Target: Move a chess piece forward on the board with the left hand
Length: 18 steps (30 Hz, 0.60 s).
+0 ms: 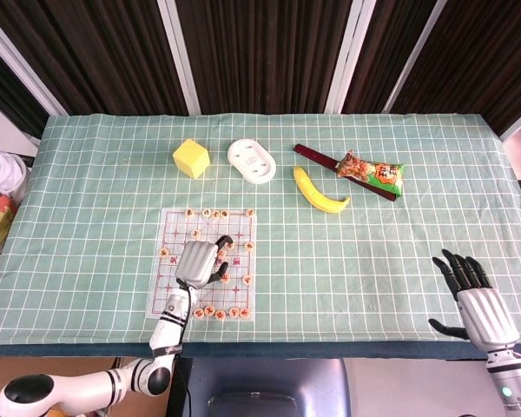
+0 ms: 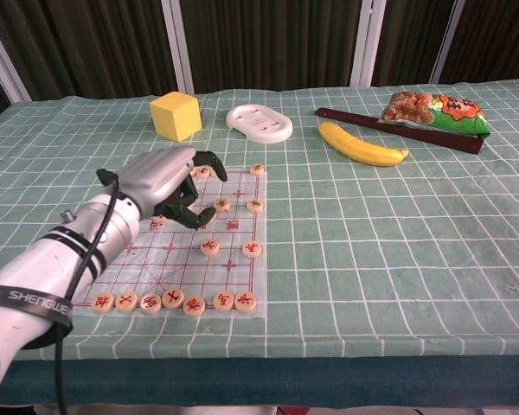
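Note:
The chessboard (image 2: 233, 226) (image 1: 240, 233) is a thin sheet with a red grid at the front left of the table. Round wooden pieces are spread over it, with a row (image 2: 173, 301) along its near edge. My left hand (image 2: 160, 180) (image 1: 198, 258) hovers over the board's middle. Its dark fingers (image 2: 193, 206) curl down but are apart and hold nothing. Loose pieces (image 2: 221, 205) (image 2: 209, 246) lie just to the right of the fingertips. My right hand (image 1: 476, 304) is at the front right, above the table's corner, with fingers spread and nothing in it. The chest view does not show it.
Along the back stand a yellow cube (image 2: 176, 115), a white oval tray (image 2: 259, 123), a banana (image 2: 362, 144), a dark red strip (image 2: 398, 128) and a snack bag (image 2: 432, 109). The green checked cloth (image 2: 381, 233) covers the table.

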Tool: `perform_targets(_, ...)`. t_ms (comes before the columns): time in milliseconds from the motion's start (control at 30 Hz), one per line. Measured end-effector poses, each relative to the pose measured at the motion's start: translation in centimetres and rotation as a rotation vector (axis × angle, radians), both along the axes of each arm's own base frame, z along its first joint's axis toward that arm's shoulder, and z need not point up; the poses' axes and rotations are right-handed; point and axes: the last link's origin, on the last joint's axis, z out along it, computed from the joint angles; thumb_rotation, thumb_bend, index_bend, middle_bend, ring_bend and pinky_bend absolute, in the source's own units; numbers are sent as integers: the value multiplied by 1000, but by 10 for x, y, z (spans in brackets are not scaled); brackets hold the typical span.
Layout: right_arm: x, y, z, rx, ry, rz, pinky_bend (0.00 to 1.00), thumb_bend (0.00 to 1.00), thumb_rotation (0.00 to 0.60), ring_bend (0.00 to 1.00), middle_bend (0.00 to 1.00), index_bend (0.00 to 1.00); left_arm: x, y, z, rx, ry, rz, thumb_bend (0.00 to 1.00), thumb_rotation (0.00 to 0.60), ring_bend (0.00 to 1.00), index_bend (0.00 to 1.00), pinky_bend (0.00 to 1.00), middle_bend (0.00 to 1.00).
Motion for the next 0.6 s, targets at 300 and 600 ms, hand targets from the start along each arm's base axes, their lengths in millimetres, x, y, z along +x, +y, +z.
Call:
perform_targets(300,1,7,3,-13,12,19,0,218,600,0,0,0,-47,-50,99,69,44,-96,369,600,260,32,490,240)
perform_targets(600,9,16,-1,-8,32,63,0,217,600,0,0,0,-146,-153,214,155,114,12,379,600,0,0,124,0)
